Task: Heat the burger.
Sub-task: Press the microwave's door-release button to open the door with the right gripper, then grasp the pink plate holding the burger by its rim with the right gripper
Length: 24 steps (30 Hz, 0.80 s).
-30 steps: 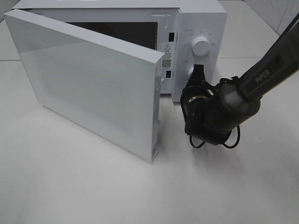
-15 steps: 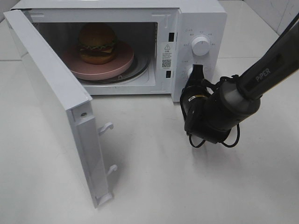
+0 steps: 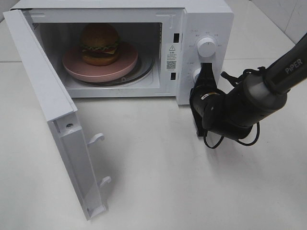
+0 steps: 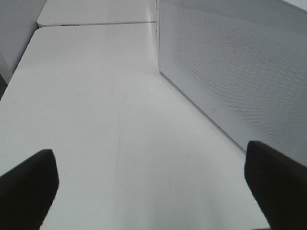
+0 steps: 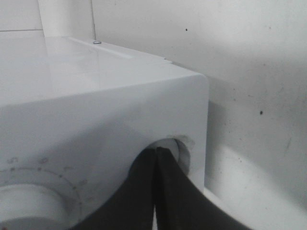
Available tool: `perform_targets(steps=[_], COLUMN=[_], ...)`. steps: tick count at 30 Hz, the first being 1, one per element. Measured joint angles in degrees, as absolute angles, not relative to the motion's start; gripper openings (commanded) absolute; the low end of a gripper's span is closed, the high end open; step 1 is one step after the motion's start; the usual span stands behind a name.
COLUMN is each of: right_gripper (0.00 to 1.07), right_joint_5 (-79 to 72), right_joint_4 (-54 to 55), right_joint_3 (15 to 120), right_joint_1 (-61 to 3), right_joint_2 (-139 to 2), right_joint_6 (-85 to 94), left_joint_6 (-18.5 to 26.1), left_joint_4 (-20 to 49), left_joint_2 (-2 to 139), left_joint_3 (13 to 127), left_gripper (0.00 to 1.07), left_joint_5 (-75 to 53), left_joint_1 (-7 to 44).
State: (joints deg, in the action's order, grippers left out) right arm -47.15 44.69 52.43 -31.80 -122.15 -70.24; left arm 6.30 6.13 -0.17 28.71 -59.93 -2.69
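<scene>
- The microwave's door [image 3: 48, 96] stands wide open at the left of the exterior view. Its latch hooks point out to the right, which leaves the cooking cavity fully exposed.
- The left gripper [image 4: 152, 184] shows only in its own wrist view. Its claw is spread wide with nothing between the fingers, and it hangs low over the table beside the door's perforated outer face. From that position it looks ready to push the door closed.
- The burger [image 3: 100, 44] sits upright on the pink plate [image 3: 76, 68], toward the plate's rear. The plate rests on the glass turntable [image 3: 145, 67] inside the microwave [image 3: 211, 14], so loading appears done and only closing and starting seem to remain.
- On the control panel, the upper dial [image 3: 206, 46] is untouched. The lower button [image 3: 195, 74] sits just below it.
- The right gripper [image 3: 205, 71] has its claw pressed together on nothing, making a single blunt tip. That tip meets the lower button, most likely because closed fingers poke a small control more surely than spread ones. Its wrist view shows the joined tips against the button's round recess.
</scene>
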Motion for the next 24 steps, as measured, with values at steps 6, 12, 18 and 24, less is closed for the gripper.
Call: perform_targets(steps=[6,12,18,24], right_gripper=[0.00,0.00,0.00,0.00], right_joint_5=[-45.15,-44.23,-38.90,-30.65], right_joint_4=[40.51,38.73,37.93,35.18], right_joint_3=[49.22,45.61,40.05,37.59], right_joint_1=[-31.80,-31.86,-31.86,-31.86], right_joint_2=[-119.35,-115.79,-108.98,-101.99], right_joint_6=[-70.19,-68.47,-61.42,-52.08], left_joint_6=[6.30,6.30,6.30,6.30], left_joint_4=[6.13,6.13,6.13,6.13], left_joint_2=[-0.17,-0.17,-0.17,-0.17], left_joint_3=[28.71,28.71,28.71,28.71], left_gripper=[1.01,1.01,1.01,1.01], left_joint_5=[-59.93,-59.93,-59.93,-59.93], left_joint_1=[-2.69,-2.69,-2.69,-2.69])
